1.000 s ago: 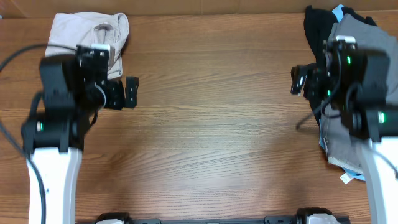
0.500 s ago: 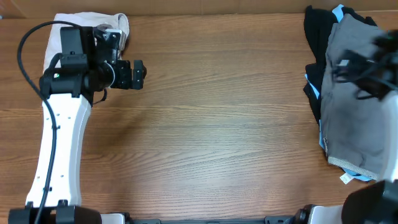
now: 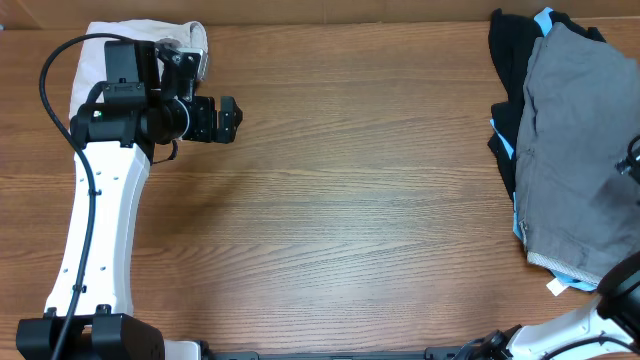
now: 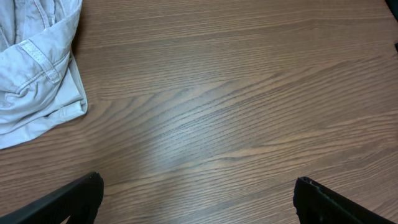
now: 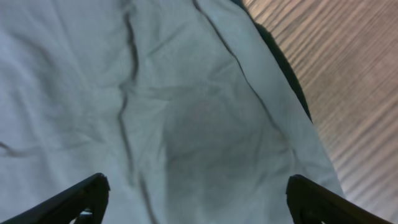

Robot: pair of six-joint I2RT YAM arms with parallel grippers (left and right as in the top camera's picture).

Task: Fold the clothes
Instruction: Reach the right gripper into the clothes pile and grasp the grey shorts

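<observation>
At the tabletop (image 3: pixel 350 200) edge, grey shorts (image 3: pixel 575 150) lie unfolded on the pile (image 3: pixel 505 60); cream garment (image 3: pixel 100 50) looks folded; left pincer (image 4: pixel 198 182) and right pincer (image 5: pixel 198 183) gape empty.

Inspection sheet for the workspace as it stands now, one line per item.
Surface: wooden table, middle bare.
Job's things: grey shorts spread on top of the right-side pile, over a black garment and a light-blue garment; none looks folded. The cream garment lies folded at the far left corner.
Clutter: nothing seen.
Hands: left hand open over bare wood beside the cream garment, holding nothing. Right hand open above the shorts, holding nothing; contact with the cloth cannot be told.
Cables: black cable loops out from the left arm, over the cream garment.
Surroundings: a pale strip beyond the table's far edge, otherwise nothing seen.
</observation>
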